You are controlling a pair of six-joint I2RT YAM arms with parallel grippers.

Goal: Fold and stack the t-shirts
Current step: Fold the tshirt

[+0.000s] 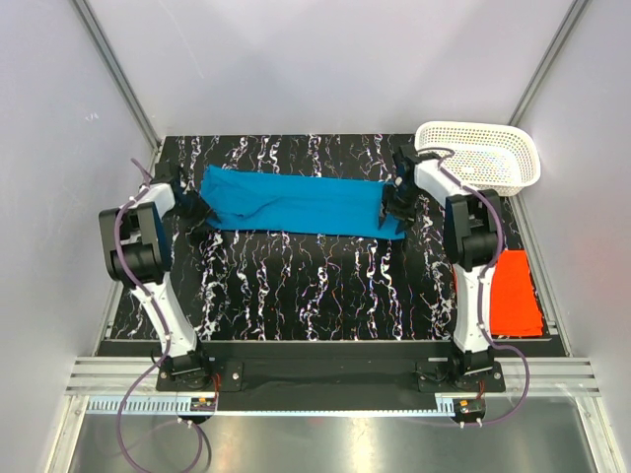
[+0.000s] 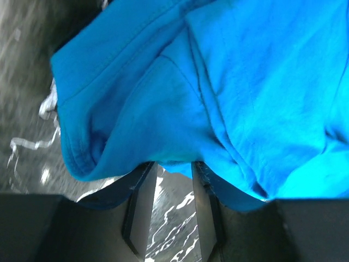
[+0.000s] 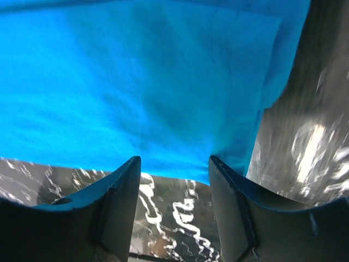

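Observation:
A bright blue t-shirt [image 1: 296, 202] lies as a long band across the far half of the black marbled table [image 1: 325, 286]. My left gripper [image 1: 192, 209] is at its left end. In the left wrist view the blue t-shirt [image 2: 218, 82] drapes over the tips of that gripper [image 2: 174, 166], whose jaws stand apart with bare table between them. My right gripper [image 1: 392, 207] is at the shirt's right end. It is open [image 3: 174, 164], with the edge of the blue t-shirt [image 3: 136, 82] at its fingertips. The orange-red t-shirt [image 1: 513, 293] lies folded flat at the right edge.
A white perforated basket [image 1: 480, 158] stands at the back right corner, just behind my right arm. Grey walls and metal rails close in the table on the left, right and back.

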